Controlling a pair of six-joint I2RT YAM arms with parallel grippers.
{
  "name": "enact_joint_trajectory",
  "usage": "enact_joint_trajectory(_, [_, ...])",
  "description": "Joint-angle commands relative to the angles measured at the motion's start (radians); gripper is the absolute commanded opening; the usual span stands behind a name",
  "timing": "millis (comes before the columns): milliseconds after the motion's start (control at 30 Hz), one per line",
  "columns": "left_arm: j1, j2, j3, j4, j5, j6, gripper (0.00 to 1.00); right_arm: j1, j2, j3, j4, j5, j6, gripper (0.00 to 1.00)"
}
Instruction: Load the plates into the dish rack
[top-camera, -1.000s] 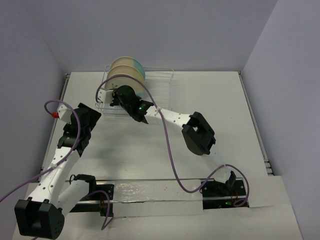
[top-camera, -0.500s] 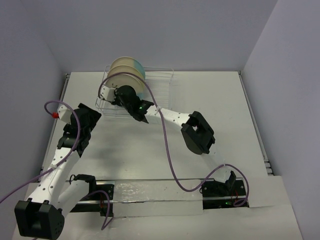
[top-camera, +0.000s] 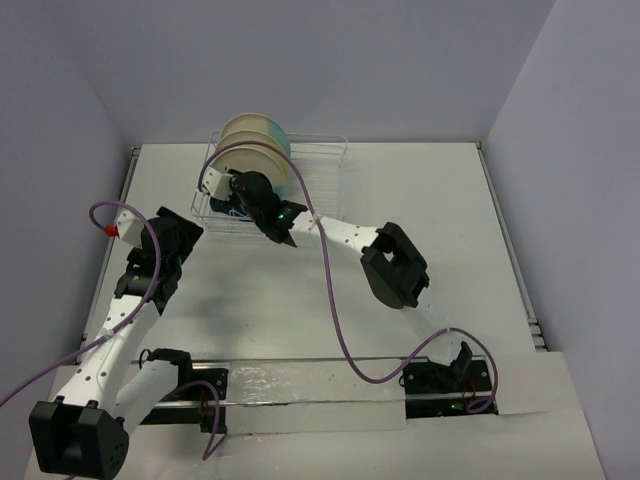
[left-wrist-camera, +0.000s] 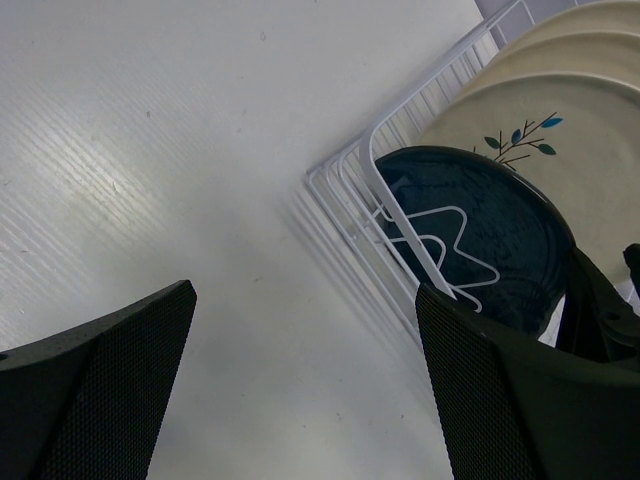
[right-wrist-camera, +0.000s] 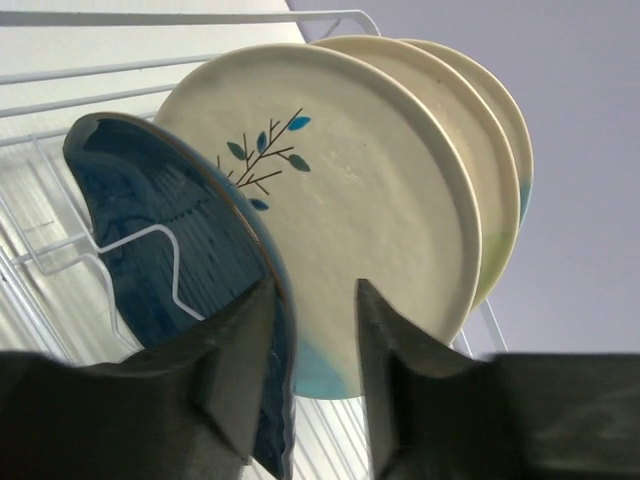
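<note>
The white wire dish rack stands at the back of the table. Three cream plates stand upright in its left end; the front one shows a sprig motif. The dark blue plate stands in front of them in the rack, and also shows in the left wrist view. My right gripper is open, its jaws either side of the blue plate's rim, which lies against the left finger. My left gripper is open and empty over the table, left of the rack.
The rack's right half holds nothing. Side walls close in the white table. The right arm's elbow hangs over the table's middle. Purple cables loop from both arms.
My right gripper has shifted slightly down with the dark blue plate, which now sits lower in the rack. The left arm has not moved.
</note>
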Motion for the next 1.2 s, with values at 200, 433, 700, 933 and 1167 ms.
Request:
enact_joint_trajectory(200, [0.010,-0.018,0.005,0.038,0.026,0.024,0.99,-0.009,-0.097,0.060,0.095,0.027,0.065,0.90])
enact_joint_trajectory(433, [0.010,-0.007,0.013,0.061,0.054,0.033,0.99,-0.012,-0.276,-0.032,0.104,0.025,0.170,1.00])
enact_joint_trajectory(700, [0.010,0.036,0.049,0.087,0.086,0.045,0.99,-0.117,-0.572,-0.330,0.126,0.128,0.447,1.00])
enact_joint_trajectory(933, [0.012,0.075,0.068,0.162,0.120,0.098,0.99,-0.379,-0.879,-0.781,0.058,0.019,0.976,1.00])
enact_joint_trajectory(1167, [0.019,0.119,0.051,0.245,0.185,0.140,0.99,-0.625,-1.001,-1.056,-0.004,-0.085,1.206,1.00])
